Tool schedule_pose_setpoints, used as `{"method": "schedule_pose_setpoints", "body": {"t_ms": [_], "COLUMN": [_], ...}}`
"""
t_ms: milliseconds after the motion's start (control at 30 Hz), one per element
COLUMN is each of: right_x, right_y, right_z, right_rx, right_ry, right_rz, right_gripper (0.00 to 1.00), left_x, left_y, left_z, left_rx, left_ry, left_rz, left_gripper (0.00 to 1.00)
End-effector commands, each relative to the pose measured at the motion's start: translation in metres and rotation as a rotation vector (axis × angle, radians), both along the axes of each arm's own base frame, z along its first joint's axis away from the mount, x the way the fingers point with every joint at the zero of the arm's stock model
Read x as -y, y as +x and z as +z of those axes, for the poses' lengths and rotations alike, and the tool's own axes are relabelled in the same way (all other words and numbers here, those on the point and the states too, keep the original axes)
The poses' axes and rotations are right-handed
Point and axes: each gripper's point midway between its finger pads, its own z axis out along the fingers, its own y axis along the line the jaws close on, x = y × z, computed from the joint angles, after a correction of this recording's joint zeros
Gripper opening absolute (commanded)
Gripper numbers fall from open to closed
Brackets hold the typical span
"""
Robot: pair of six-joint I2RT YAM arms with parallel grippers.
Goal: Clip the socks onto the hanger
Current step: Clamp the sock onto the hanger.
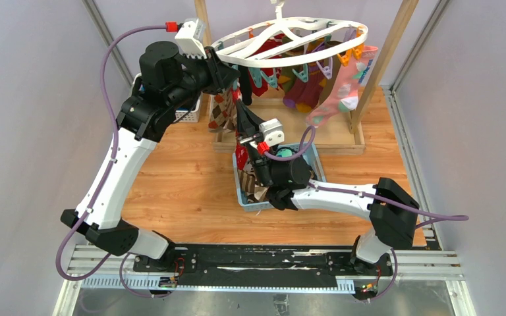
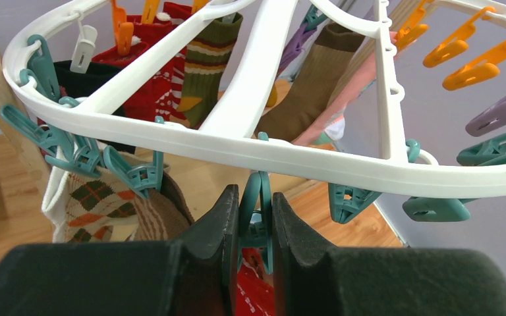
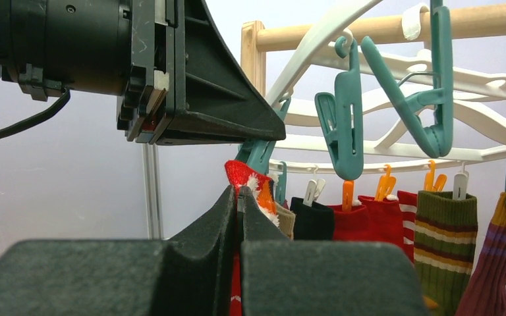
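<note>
The white oval hanger (image 1: 290,60) hangs at the back with several socks clipped to it, among them a brown argyle one (image 2: 92,201) and a pink one (image 1: 342,89). My left gripper (image 2: 255,197) is at the hanger's near-left rim (image 2: 237,141), shut on a dangling teal clip (image 2: 252,210). Just below it, my right gripper (image 3: 238,194) is shut on a red sock (image 3: 247,176) with white fuzz. It holds the sock's top edge up against that clip (image 3: 260,155). The rest of the sock hangs down (image 1: 242,155).
A blue basket (image 1: 244,191) with more socks sits under the right arm. The hanger hangs in a wooden frame (image 1: 382,59) with a tray base (image 1: 342,141). A white basket (image 1: 188,115) stands behind the left arm. Free teal clips (image 3: 342,125) hang nearby.
</note>
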Motion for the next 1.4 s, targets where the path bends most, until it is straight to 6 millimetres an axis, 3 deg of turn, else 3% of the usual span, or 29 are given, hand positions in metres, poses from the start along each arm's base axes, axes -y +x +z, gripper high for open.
{"method": "schedule_pose_setpoints", "body": {"t_ms": [0, 333, 1367], "right_x": [0.02, 0.028, 0.017], "right_y": [-0.005, -0.006, -0.003], "right_z": [0.021, 0.011, 0.041], "right_rx": [0.031, 0.012, 0.048], "right_ry": [0.076, 0.064, 0.123], "right_rz": [-0.018, -0.023, 0.033], "right_gripper": [0.0, 0.0, 0.0], "left_x": [-0.014, -0.014, -0.014], "left_y": [-0.006, -0.005, -0.006], "left_z": [-0.001, -0.001, -0.001], "left_rx": [-0.004, -0.001, -0.005], "left_ry": [0.021, 0.022, 0.017], "left_rz": [0.042, 0.042, 0.043], "left_gripper": [0.02, 0.02, 0.02]}}
